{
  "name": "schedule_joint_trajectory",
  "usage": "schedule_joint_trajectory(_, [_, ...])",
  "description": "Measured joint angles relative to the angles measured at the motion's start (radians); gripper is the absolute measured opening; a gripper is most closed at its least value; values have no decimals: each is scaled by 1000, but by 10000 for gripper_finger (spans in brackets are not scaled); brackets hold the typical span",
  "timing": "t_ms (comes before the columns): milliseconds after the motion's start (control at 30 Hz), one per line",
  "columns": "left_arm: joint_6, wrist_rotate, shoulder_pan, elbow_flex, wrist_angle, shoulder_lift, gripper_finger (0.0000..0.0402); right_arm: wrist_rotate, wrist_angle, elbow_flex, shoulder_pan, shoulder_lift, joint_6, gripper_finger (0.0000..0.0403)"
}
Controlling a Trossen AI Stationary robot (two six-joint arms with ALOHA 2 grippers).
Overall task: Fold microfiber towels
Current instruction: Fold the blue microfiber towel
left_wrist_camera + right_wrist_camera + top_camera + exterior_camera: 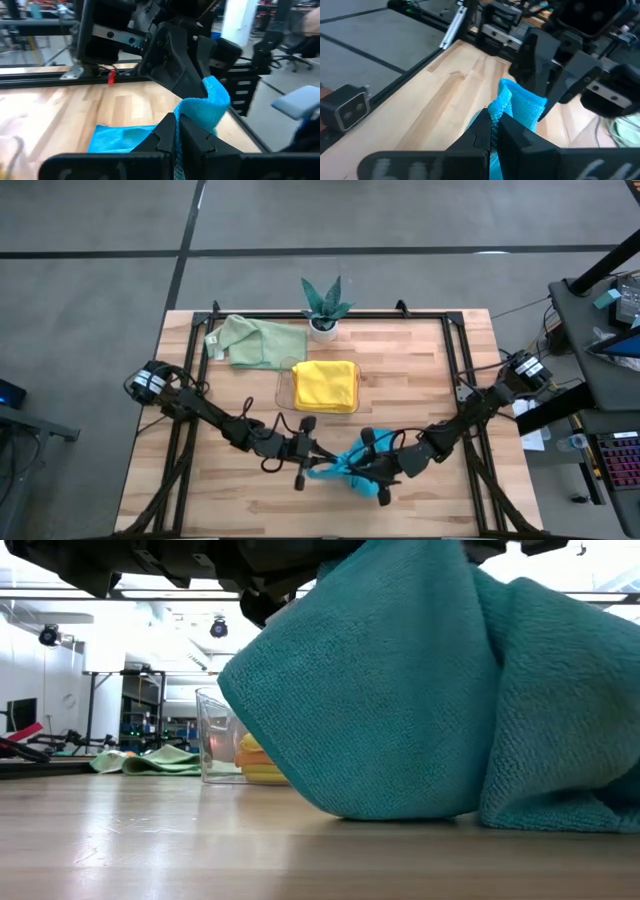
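Observation:
A teal-blue microfiber towel [345, 472] hangs bunched between my two grippers near the table's front middle, its lower part resting on the wood [400, 808]. My left gripper [315, 460] comes in from the left and my right gripper [362, 465] from the right. Both are shut on the towel, fingertips close together and facing each other. Yellow towels [325, 385] lie folded in the clear tray [284, 388]. A pale green towel [255, 340] lies crumpled at the far left. My left gripper [177, 131] pinches a raised, bunched part of the teal towel [187, 111] between its two fingers, level, from the table's left. How many layers, I cannot tell. The cloth hangs below the fingers, its lower part on the table [120, 138]. My right gripper [495, 126] pinches the same raised bunch of the teal towel [497, 106] between its two fingers, nearly level, from the table's right. The cloth stands up as a ridge [522, 102] between the two grippers. The rest drops slack to the table.
A small potted plant [325, 308] stands at the far edge, behind the tray. Dark frame rails run along the table's left, right and far sides [460, 360]. Bare wood lies at the near left [190, 490] and near right.

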Motion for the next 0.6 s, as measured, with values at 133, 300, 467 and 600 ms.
schedule_joint_trajectory(133, [3, -25, 0, -2, -6, -25, 0, 5, 0, 0, -22, -1, 20, 12])
schedule_joint_trajectory(300, [25, -50, 0, -5, -13, -80, 0, 6, -4, 0, -49, -34, 66, 52])
schedule_joint_trajectory(467, [37, -94, -3, -6, -62, -146, 0, 46, -46, 1, -57, -87, 91, 122])
schedule_joint_trajectory(600, [80, -104, -17, -6, -83, -186, 0, 57, -72, 1, -56, -147, 101, 173])
